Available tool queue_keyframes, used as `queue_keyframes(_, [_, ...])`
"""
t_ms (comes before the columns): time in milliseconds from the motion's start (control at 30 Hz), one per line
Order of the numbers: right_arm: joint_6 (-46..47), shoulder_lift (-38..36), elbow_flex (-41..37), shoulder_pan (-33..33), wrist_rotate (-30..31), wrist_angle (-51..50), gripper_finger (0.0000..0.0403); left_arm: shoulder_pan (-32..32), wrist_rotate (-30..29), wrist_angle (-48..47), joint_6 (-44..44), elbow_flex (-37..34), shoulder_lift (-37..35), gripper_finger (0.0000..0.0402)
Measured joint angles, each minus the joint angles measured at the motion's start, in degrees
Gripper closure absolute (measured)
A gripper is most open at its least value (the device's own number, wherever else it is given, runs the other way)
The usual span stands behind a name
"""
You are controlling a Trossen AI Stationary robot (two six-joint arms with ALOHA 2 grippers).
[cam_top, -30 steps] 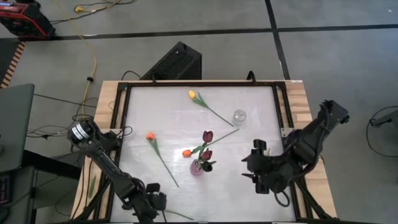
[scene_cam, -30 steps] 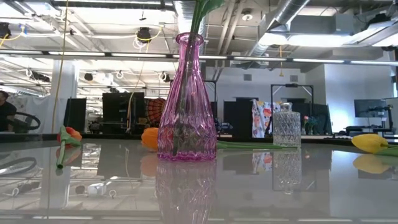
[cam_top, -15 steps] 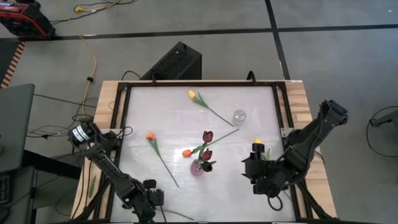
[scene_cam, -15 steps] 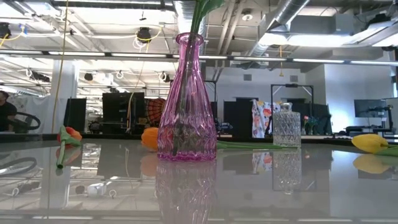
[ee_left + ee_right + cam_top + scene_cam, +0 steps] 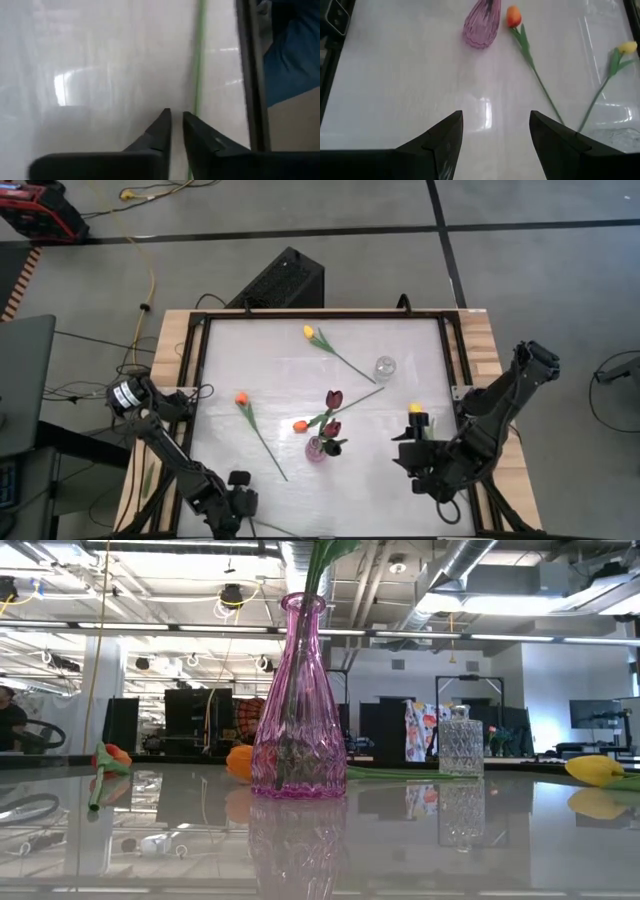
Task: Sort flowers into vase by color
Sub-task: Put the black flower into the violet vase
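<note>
A pink vase holds maroon flowers. On the table lie a yellow tulip, an orange tulip and a second orange tulip beside the vase. Another yellow tulip lies by my right arm. My left gripper is shut at the table's near left edge, low over a thin green stem that runs past the outer side of one finger. My right gripper hangs open above the near right of the table, with nothing between its fingers. My left gripper points steeply down beside the green stem, which passes under the outer side of one finger. Nothing shows between the fingertips. Whether that finger touches the stem I cannot tell.
A clear glass vase stands at the far right. A dark frame rail runs along the table edge close to my left gripper. Bare tabletop lies between my right gripper and the pink vase.
My right gripper has sunk and turned a little, uncovering the yellow tulip head beside it. My left gripper has gone down and a little toward the left edge. The green stem by my left gripper has shifted a little left; the other flowers and vases have stayed put.
</note>
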Motion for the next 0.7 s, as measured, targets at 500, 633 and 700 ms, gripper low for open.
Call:
queue_keyframes(500, [0.5,0.0,0.0,3.3,5.7,-0.8,0.0148,6.8,-9.2,-10.3,10.6,4.7,-6.4,0.0401])
queue_keyframes(633, [1.9,0.0,0.0,3.3,5.7,-0.9,0.0148,7.0,-4.8,-4.7,8.4,4.8,-7.4,0.0392])
queue_keyframes(700, [1.9,0.0,0.0,3.3,5.7,-0.9,0.0148,6.3,-2.2,-2.9,6.0,4.9,-6.8,0.0376])
